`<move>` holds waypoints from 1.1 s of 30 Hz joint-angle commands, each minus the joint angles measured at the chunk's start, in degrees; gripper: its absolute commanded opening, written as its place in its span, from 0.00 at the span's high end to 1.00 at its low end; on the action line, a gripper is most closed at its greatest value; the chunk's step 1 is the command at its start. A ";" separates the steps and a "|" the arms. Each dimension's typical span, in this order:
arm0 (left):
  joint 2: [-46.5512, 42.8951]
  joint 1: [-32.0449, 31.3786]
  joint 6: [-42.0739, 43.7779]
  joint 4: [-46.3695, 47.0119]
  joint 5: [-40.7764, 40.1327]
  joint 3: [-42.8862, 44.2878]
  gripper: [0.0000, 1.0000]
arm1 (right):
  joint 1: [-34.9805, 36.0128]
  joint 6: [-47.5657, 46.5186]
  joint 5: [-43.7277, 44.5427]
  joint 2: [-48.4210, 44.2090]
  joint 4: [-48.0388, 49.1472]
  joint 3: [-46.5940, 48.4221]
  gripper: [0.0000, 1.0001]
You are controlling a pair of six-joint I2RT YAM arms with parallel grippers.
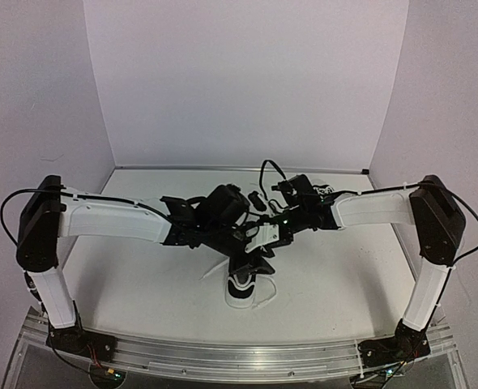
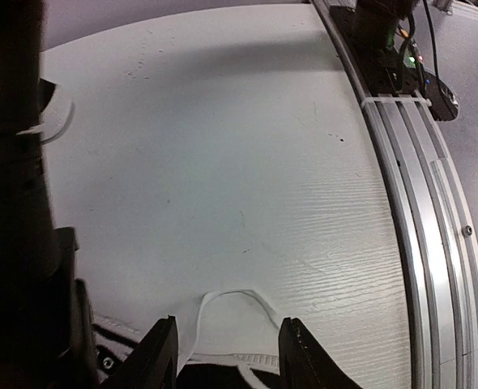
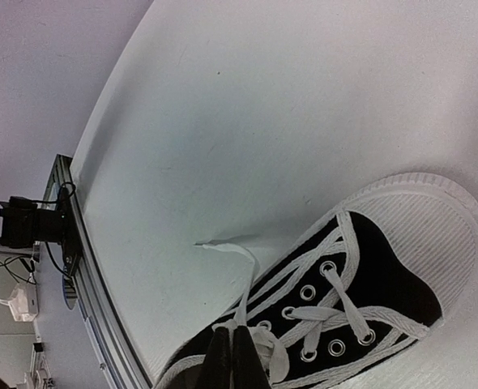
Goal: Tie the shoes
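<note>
right gripper (image 3: 229,339) is clamped tight, tips together just above the shoe's eyelets. it looks to be pinching the white lace (image 3: 244,275), whose free end trails off the shoe (image 3: 369,275) onto the table (image 3: 288,105).

over to the left gripper (image 2: 231,326): it hangs just off the shoe's edge, fingers apart and gripping nothing, with a loose lace loop (image 2: 237,296) lying flat on the table between them.

the shoe itself sits between the two arms, directly under both wrists, laces undone.

my read is that the left is lining up to take that loop. to do it well, it should drop straight down, straddle one strand only, and close clear of the sole so rubber doesn't get caught. the right wants steady tension, gently held. this shoe looks light, and a hard tug could drag it or pull the lace back through the eyelets.
</note>
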 commanded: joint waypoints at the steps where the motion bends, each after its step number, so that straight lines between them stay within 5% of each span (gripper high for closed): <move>1: -10.11 3.76 -6.36 9.37 -1.98 -8.30 0.55 | 0.11 -0.35 -2.48 0.60 1.32 3.21 0.98; 8: -19.80 9.98 -16.86 23.10 -7.04 -22.34 0.52 | 2.17 0.94 -4.40 3.75 1.31 6.09 0.89; 19: -23.23 13.53 -22.43 25.82 -15.71 -27.42 0.51 | 6.01 3.24 -7.41 8.01 1.16 11.00 0.59; 26: -21.95 15.79 -23.42 25.80 -11.48 -27.16 0.44 | 5.56 1.58 -6.16 2.65 0.96 10.08 0.49; 33: -16.40 18.30 -19.88 23.18 -0.71 -22.82 0.40 | -2.71 1.24 -5.01 -4.98 0.97 3.56 0.48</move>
